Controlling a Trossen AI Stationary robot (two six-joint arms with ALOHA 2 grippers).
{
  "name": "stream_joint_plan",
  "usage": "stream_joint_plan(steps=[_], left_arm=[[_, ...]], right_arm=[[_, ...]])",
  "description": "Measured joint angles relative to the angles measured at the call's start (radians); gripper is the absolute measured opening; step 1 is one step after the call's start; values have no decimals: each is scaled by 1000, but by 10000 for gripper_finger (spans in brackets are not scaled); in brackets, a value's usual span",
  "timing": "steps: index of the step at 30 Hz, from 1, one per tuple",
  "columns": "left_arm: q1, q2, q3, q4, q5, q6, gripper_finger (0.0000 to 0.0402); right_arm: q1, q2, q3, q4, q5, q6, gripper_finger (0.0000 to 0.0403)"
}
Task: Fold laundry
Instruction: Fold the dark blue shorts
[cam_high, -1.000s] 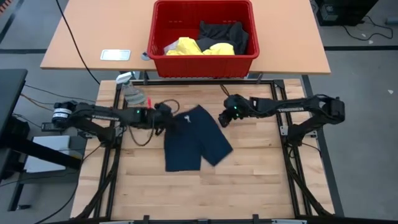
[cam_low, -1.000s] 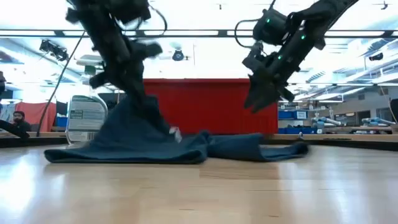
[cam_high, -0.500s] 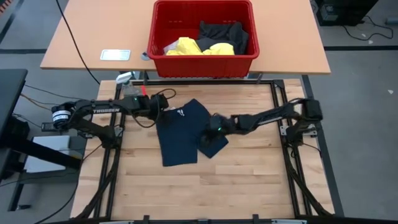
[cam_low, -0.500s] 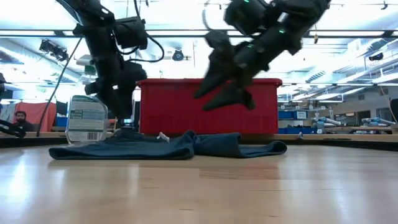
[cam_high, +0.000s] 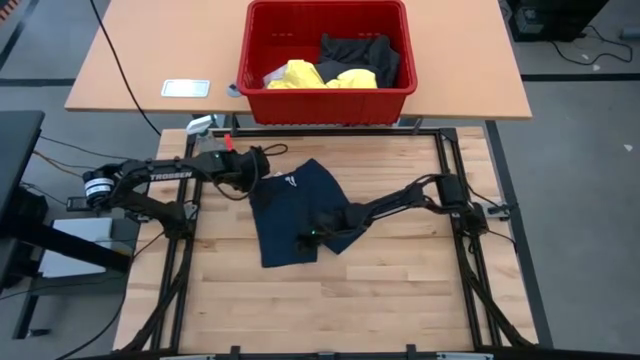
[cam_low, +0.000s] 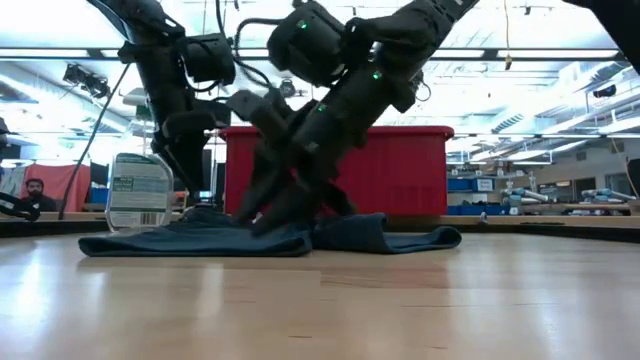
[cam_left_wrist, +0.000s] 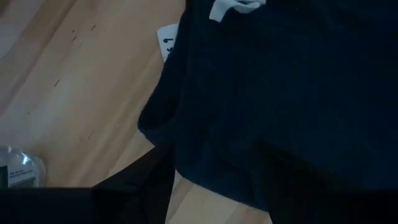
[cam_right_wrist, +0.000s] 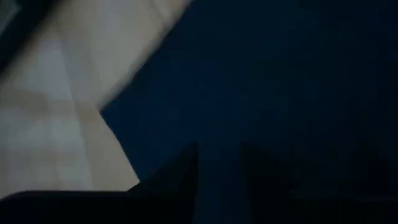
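Note:
Navy shorts (cam_high: 290, 215) lie flat on the wooden table's middle, waistband toward the far edge, with a white tag (cam_left_wrist: 165, 40) at it. My left gripper (cam_high: 262, 180) stands open over the waistband's left corner (cam_left_wrist: 161, 124), pointing down, cloth showing between its fingers (cam_left_wrist: 143, 186). My right gripper (cam_high: 308, 238) reaches in from the right, slanting down over the near part of the shorts (cam_right_wrist: 280, 74); a narrow gap shows between its fingers. In the low view it comes down at the cloth's fold (cam_low: 265, 215). My left gripper's fingers stand on either side of the waistband corner (cam_left_wrist: 161, 124); whether they touch the cloth I cannot tell. My right gripper's fingertips (cam_low: 262, 212) come down slanting from the right at the shorts' near part; motion blur hides whether they touch the cloth.
A red basket (cam_high: 328, 95) with yellow and dark garments stands on the far table. A clear spray bottle (cam_low: 138, 190) is at the far left of the worktable, close behind my left arm. Bare wood (cam_high: 330, 300) lies toward the near edge.
My left gripper has opened and let go of the shorts' corner, which was lifted and now lies flat. The gripper has gone a little toward the far edge and rolled. My right gripper has swept from the far right toward the left and near edge, down onto the shorts.

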Motion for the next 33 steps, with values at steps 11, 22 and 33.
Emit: stream_joint_plan(steps=[11,22,33], left_arm=[[-270,-2,0,-54,36,-346,206],[-765,13,0,288,-165,-541,205],[-903,17,0,178,-267,84,206]], right_arm=[[171,-81,12,-511,-32,-203,122],[397,-289,-68,-624,188,-70,124],[515,-250,-132,-336,298,55,170]])
